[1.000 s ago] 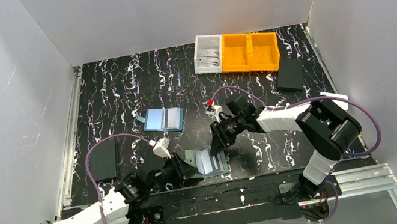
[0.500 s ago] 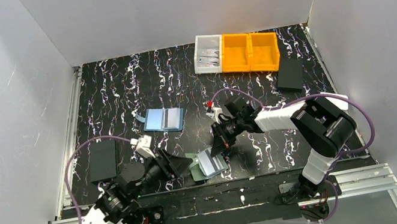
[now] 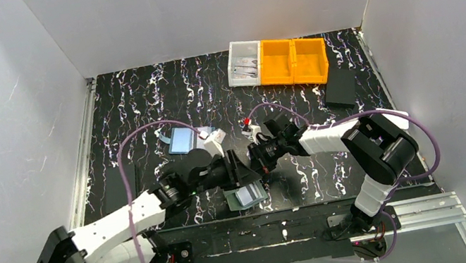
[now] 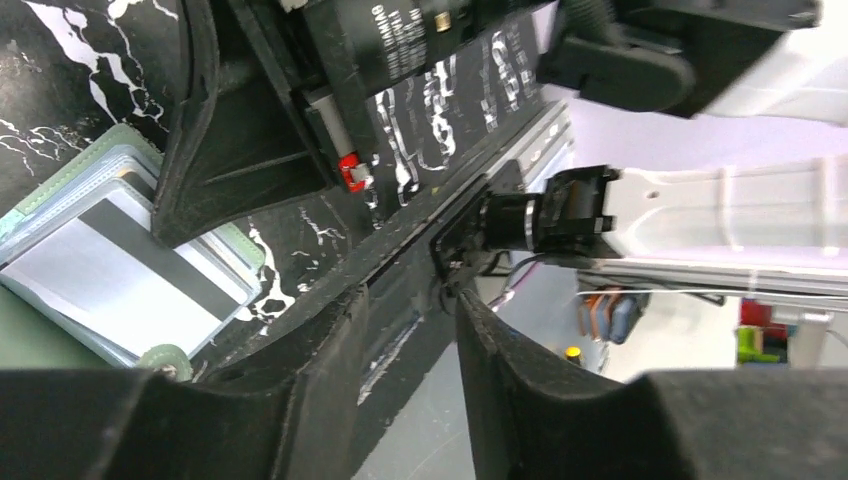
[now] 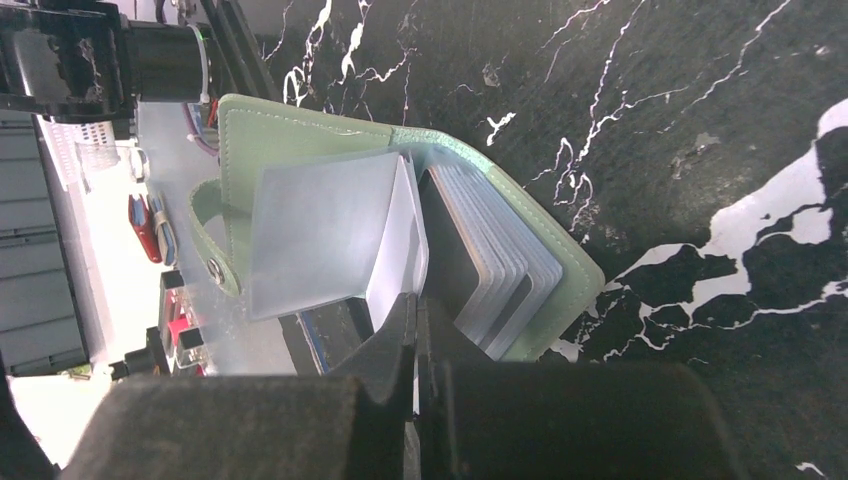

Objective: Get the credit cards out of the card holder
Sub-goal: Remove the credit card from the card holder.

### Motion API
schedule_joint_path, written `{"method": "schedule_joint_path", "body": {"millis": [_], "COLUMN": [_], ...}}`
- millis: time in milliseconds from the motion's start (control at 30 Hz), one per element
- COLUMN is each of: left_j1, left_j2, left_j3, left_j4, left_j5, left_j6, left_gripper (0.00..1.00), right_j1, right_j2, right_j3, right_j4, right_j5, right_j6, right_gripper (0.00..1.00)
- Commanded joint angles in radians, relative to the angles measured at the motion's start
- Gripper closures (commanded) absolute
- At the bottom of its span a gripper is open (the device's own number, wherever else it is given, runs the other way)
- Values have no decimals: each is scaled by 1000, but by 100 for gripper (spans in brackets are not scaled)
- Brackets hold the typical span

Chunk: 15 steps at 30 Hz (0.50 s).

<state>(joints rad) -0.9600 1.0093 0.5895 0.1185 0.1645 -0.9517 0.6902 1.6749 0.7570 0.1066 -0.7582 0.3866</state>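
My right pincer (image 5: 415, 312) is closed at a card (image 5: 320, 230) edge, so I'd pin the holder (image 5: 300, 125) with the left pincer (image 4: 410, 325), which is apart and empty, then pull straight.

White walls (image 3: 195, 9), marbled table (image 3: 139, 97), seemingly even light

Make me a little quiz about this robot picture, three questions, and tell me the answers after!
1. True or false: the card holder lies open.
2. The right gripper is: A wide open; B shut; C out of view.
3. Fill in: the two matching bins at the back are coloured ____.
Key: 1 true; 2 B; 3 orange.
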Motion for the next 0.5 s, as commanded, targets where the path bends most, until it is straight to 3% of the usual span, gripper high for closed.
{"method": "schedule_joint_path", "body": {"millis": [0, 167, 467], "left_j1": [-16, -17, 49], "left_j2": [118, 157, 80], "left_j3": [20, -101, -287], "left_j4": [20, 29, 90], "left_j5": [-1, -94, -182], "left_j6": [-27, -90, -88], "left_gripper": [70, 77, 74], "right_j1": [-29, -48, -75], "right_j2": [-41, -68, -91], "right_j3": [11, -3, -41], "right_j4": [48, 56, 102], "right_j5": [35, 36, 11], "right_j6": [-29, -33, -34], "right_gripper": [99, 99, 99]}}
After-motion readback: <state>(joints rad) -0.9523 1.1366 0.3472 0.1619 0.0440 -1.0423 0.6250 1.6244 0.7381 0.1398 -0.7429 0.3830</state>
